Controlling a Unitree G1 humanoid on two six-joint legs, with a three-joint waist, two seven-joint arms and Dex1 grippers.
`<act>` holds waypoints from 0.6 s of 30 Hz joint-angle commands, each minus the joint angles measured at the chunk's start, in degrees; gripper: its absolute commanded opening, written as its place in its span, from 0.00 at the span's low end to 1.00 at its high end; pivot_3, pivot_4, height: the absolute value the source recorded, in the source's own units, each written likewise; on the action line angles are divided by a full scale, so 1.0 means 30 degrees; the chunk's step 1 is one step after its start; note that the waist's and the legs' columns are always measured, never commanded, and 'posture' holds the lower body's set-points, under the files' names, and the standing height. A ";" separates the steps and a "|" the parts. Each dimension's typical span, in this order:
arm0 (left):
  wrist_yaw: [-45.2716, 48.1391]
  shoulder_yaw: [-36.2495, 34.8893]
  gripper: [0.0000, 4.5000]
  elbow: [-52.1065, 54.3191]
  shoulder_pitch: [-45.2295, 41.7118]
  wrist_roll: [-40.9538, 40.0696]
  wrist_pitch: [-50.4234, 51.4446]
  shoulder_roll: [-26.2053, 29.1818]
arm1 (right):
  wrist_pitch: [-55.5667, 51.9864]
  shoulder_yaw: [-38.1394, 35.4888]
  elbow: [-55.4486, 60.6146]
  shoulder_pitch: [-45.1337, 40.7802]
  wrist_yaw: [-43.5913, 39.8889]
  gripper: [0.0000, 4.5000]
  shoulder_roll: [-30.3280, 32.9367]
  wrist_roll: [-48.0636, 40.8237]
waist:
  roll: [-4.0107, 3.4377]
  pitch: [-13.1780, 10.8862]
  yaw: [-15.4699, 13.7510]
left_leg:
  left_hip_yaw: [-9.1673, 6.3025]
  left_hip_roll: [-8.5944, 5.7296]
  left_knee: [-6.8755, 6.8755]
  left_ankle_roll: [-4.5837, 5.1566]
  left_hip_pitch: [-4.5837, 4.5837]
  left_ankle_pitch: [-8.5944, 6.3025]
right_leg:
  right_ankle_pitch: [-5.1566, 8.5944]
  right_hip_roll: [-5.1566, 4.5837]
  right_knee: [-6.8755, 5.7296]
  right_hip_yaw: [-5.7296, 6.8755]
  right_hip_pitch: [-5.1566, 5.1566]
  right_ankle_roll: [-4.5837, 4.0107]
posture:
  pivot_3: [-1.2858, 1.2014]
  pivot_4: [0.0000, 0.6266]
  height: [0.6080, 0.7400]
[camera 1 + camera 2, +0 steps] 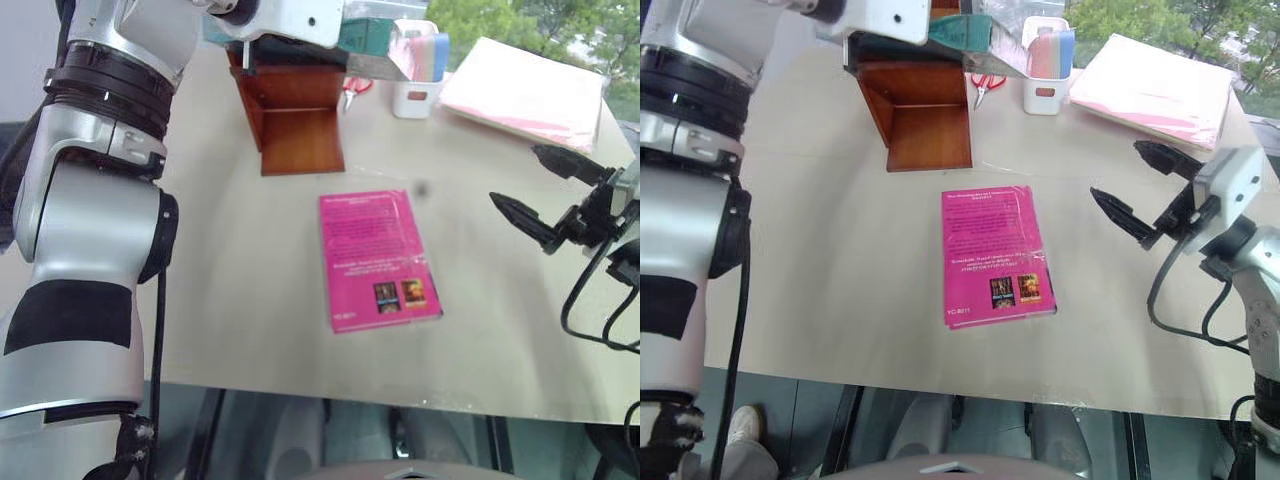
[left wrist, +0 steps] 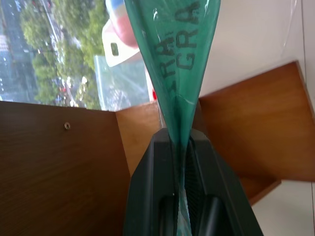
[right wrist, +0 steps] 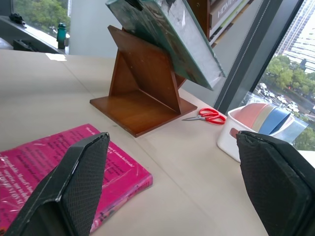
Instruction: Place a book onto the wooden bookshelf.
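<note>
The wooden bookshelf (image 3: 142, 93) is standing on the table (image 1: 840, 280) as the landmark; the book (image 3: 167, 34) is hanging tilted just above it, its edge pinched between the closed fingers of the left gripper (image 2: 184, 196); the magenta book (image 1: 992, 255) is lying flat in front of the shelf; the right gripper (image 1: 1145, 190) is hovering beside that book, jaws spread wide and gripping nothing; red scissors (image 3: 209, 116) are lying just beside the shelf.

Light: you get bright, even daylight from the windows (image 3: 275, 54) behind the table (image 1: 240, 300).
Shadows: soft and faint.
Glare: you'll see sheen on the book (image 2: 172, 54) wrap.
Blur: your right gripper's fingers (image 3: 78, 187) sit close and soft.
</note>
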State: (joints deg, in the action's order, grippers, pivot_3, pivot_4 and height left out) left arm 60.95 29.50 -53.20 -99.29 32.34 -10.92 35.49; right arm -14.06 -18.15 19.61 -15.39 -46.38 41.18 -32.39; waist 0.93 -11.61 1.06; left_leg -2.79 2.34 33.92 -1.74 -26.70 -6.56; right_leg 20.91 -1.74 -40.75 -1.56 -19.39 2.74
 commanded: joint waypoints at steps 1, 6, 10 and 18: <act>-0.1861 0.0691 0.00 -0.1873 -0.0796 0.1719 0.0811 -0.0243 | 0.0991 -0.0085 -0.0665 -0.1127 -0.0317 0.95 0.0234 0.0379 | -0.0014 -0.0006 0.0047 | -0.0001 -0.0001 0.0030 0.0005 0.0002 -0.0002 | 0.0000 0.0000 -0.0028 -0.0003 0.0000 0.0001 | 0.52 0.24 1.00; -0.1948 0.0634 0.00 -0.2358 -0.0446 0.1787 0.1773 -0.0744 | 0.1535 -0.0120 -0.1082 -0.1835 -0.0229 0.95 0.0342 0.1028 | -0.0016 -0.0004 0.0442 | -0.0006 0.0001 0.0107 0.0010 0.0029 0.0001 | -0.0003 0.0004 -0.0146 -0.0017 0.0005 0.0004 | 0.52 0.24 1.00; -0.1076 0.0240 0.00 -0.1554 0.0113 0.1219 0.2537 -0.0998 | 0.1488 -0.0456 -0.0673 -0.1596 -0.0114 0.95 0.0388 0.0930 | -0.0023 -0.0001 0.0501 | 0.0001 0.0002 0.0104 0.0004 0.0040 0.0004 | 0.0001 0.0008 -0.0210 -0.0032 -0.0017 -0.0001 | 0.52 0.24 1.00; 0.0276 -0.0734 0.09 0.1528 0.0714 0.0572 0.4820 -0.1003 | 0.1724 -0.0345 -0.0967 -0.1580 -0.0193 0.95 0.0299 0.0959 | -0.0022 -0.0004 0.0441 | 0.0006 0.0000 0.0117 -0.0002 0.0037 0.0008 | 0.0006 0.0001 -0.0236 -0.0037 -0.0020 0.0004 | 0.52 0.24 1.00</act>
State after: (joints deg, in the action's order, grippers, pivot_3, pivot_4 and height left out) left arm 61.01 28.98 -50.76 -96.49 34.65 2.70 31.79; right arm -10.46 -17.99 15.56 -19.18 -46.98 41.57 -29.34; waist 0.86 -11.62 2.38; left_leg -2.77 2.34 34.26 -1.74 -26.59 -6.54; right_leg 20.93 -1.74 -41.45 -1.67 -19.46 2.76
